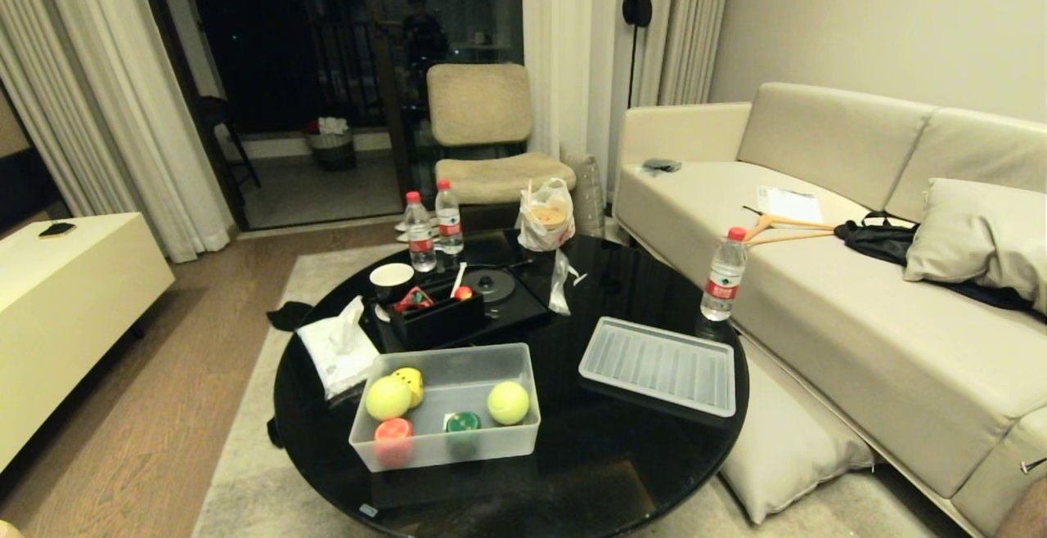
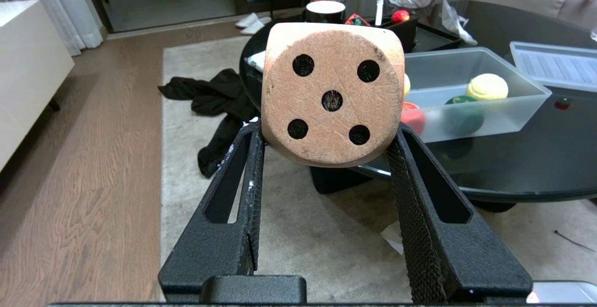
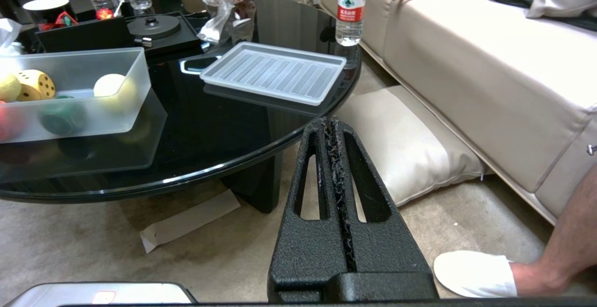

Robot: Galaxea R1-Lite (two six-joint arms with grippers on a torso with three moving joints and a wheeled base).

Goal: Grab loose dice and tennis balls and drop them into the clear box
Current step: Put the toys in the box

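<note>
The clear box (image 1: 446, 403) stands without its lid on the near left part of the round black table (image 1: 622, 440) in the head view. Inside it lie two tennis balls (image 1: 388, 398), a yellow spotted piece, a red one and a green one. The ribbed lid (image 1: 658, 366) lies flat on the table to the right of the box, apart from it. No arm shows in this view.

In the left wrist view the left gripper (image 2: 329, 134) has its fingers (image 2: 410, 176) clamped on a pale tan dice (image 2: 332, 93), five pips facing the camera. It hangs over the rug, beside the table edge and near the box.

In the right wrist view the right gripper (image 3: 332, 127) hangs low beside the table, fingers pressed together and holding nothing. A person's slippered foot (image 3: 475, 273) stands on the carpet nearby.
</note>
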